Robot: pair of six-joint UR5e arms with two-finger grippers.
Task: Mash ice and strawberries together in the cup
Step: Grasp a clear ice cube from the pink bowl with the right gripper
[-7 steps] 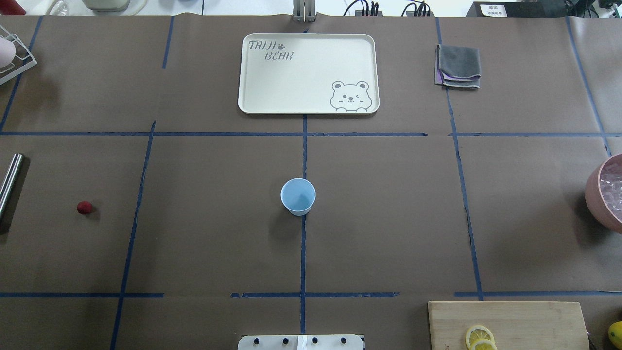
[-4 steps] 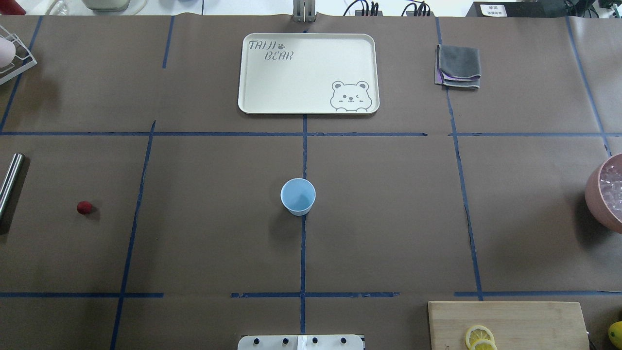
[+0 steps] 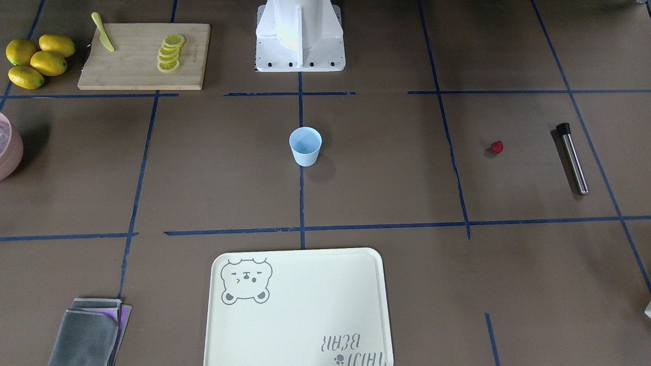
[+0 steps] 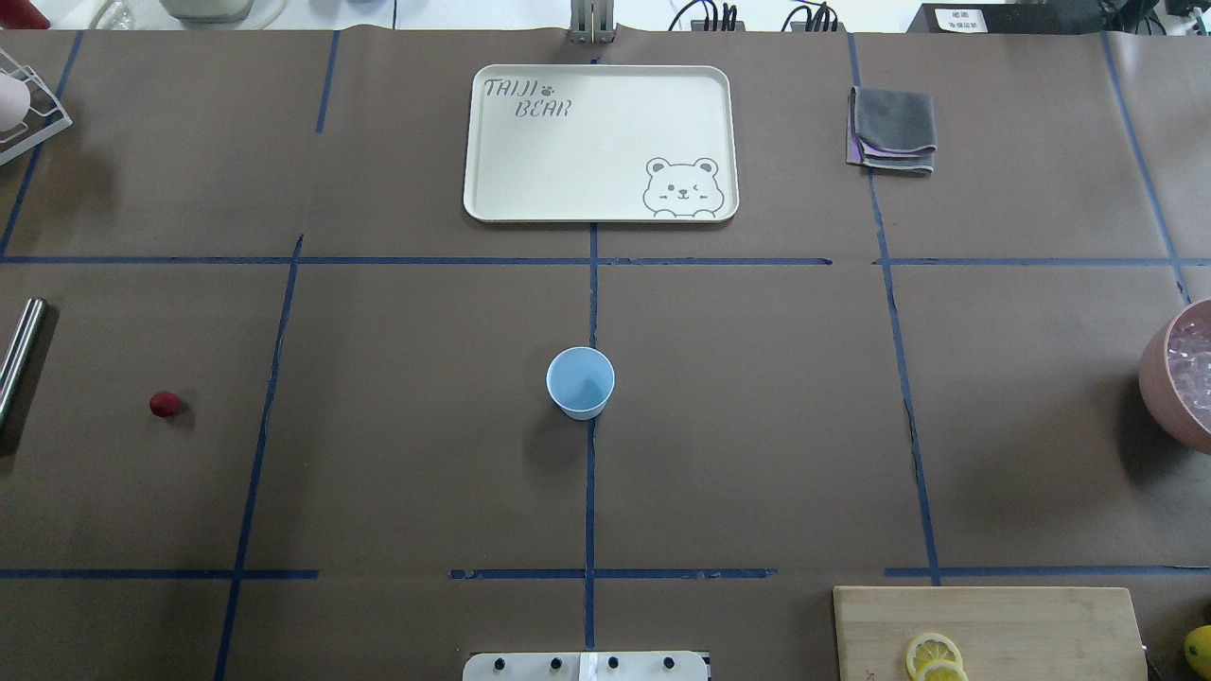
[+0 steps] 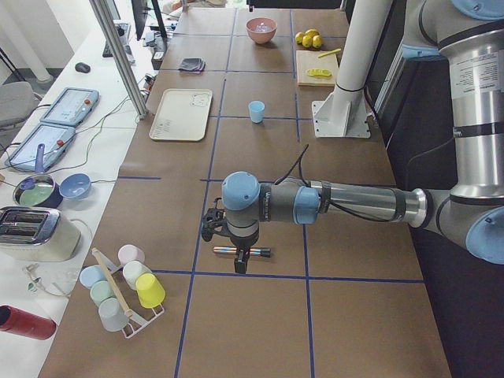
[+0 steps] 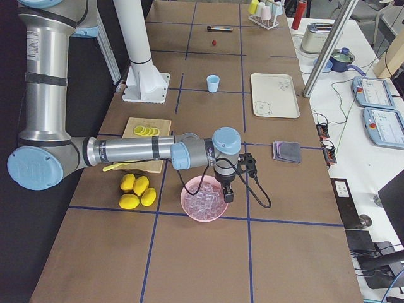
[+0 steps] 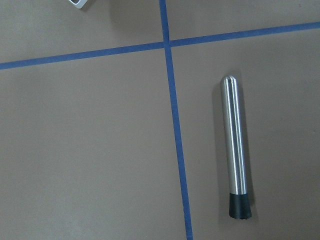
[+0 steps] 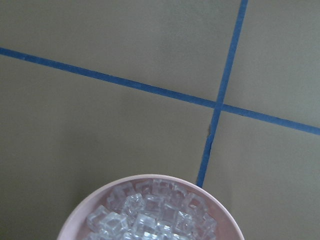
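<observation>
The light blue cup [image 4: 580, 382] stands upright at the table's middle and looks empty; it also shows in the front view [image 3: 305, 146]. One dark-red strawberry [image 4: 165, 404] lies on the table at the far left. The ice [image 8: 150, 215] fills a pink bowl [image 4: 1149, 369] at the right edge. My left gripper [image 5: 239, 264] shows only in the exterior left view, above a metal rod [image 7: 235, 145]. My right gripper [image 6: 228, 194] shows in the exterior right view, above the ice bowl. I cannot tell whether either is open or shut.
A cream bear tray [image 4: 492, 142] lies at the far middle and a folded grey cloth [image 4: 892, 128] to its right. A cutting board [image 3: 137, 56] bears lemon slices and a knife, with whole lemons [image 3: 35, 61] beside it. A rack of cups [image 5: 122, 287] stands at the left end.
</observation>
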